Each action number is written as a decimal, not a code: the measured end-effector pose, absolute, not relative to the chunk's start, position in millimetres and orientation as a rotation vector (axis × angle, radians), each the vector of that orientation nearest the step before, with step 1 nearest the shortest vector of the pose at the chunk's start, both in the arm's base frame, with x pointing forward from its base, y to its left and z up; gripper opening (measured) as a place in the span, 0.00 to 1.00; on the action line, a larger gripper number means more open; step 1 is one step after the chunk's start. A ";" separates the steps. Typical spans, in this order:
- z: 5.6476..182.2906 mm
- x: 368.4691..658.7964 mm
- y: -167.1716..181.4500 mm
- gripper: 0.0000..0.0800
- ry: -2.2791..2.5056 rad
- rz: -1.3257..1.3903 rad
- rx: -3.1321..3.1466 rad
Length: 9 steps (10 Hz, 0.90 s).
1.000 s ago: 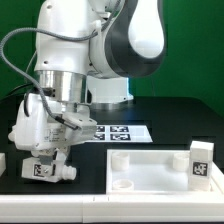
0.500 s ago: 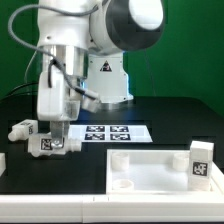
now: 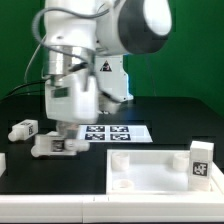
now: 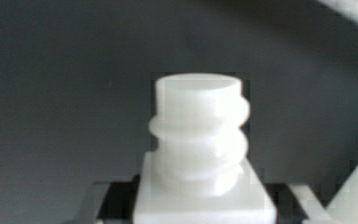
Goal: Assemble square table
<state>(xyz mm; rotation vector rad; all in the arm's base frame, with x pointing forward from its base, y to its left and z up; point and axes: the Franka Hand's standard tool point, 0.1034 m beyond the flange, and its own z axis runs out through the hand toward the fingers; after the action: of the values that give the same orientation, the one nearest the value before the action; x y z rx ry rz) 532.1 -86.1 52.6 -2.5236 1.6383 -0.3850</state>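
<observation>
In the exterior view my gripper (image 3: pixel 66 132) is shut on a chunky white tagged leg (image 3: pixel 54 146), which lies sideways just above the black table. The wrist view shows that leg (image 4: pixel 201 128) standing out between my two fingers (image 4: pixel 119 198), which press its square end from both sides. The square table's white slab (image 3: pixel 150 168) lies at the front right of the exterior view, ribbed side up. Another leg (image 3: pixel 201 161) stands upright at its right edge. One more loose leg (image 3: pixel 25 128) lies on the table to the left of my gripper.
The marker board (image 3: pixel 117 132) lies flat behind the slab, just right of my gripper. A plain white border bar (image 3: pixel 2 161) shows at the exterior view's left edge. The robot base (image 3: pixel 108 78) stands at the back.
My gripper has carried the leg up from the front left and a little to the right, turning it. The loose leg behind it has come into sight.
</observation>
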 end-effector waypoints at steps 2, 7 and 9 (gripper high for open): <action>68.0 532.2 -67.0 0.36 1.318 -0.380 -2.712; 66.6 530.2 -64.6 0.36 0.897 -0.386 -2.926; 72.3 505.2 -51.1 0.36 0.760 -0.369 -2.964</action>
<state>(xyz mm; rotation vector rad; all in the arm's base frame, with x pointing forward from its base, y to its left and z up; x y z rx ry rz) 505.2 -51.1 72.3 -2.9636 0.7597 -0.3692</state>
